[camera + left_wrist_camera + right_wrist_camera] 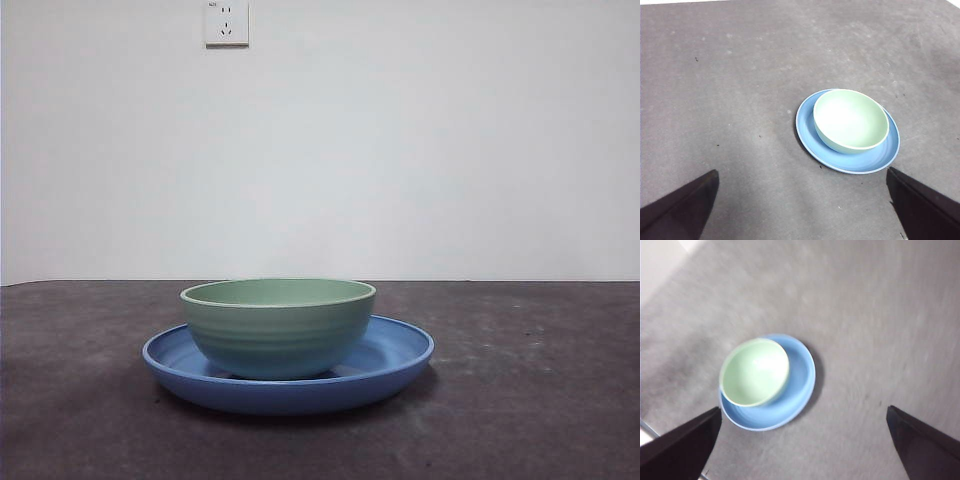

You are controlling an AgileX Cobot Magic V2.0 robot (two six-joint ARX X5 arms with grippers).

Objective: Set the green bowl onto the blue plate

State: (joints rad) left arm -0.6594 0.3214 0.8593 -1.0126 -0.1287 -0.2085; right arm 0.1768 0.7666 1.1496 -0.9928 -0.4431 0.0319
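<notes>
Sage-green, the green bowl (277, 328) sat upright on the blue plate (392, 352), slightly off-centre. Both grippers hung clear above, jaws spread, holding nothing; retreating without brushing the rim seemed wisest.

Blue plate (400, 362) on grey (scuffed) table (540, 400)

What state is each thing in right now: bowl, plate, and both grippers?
green bowl: upright, empty, sitting on the plate, off-centre toward one side of it.
blue plate: flat on the table, carrying the bowl.
left gripper: open, holding nothing, raised above the table and clear of the dishes.
right gripper: open, holding nothing, raised and clear of the dishes; its view is blurred.
</notes>
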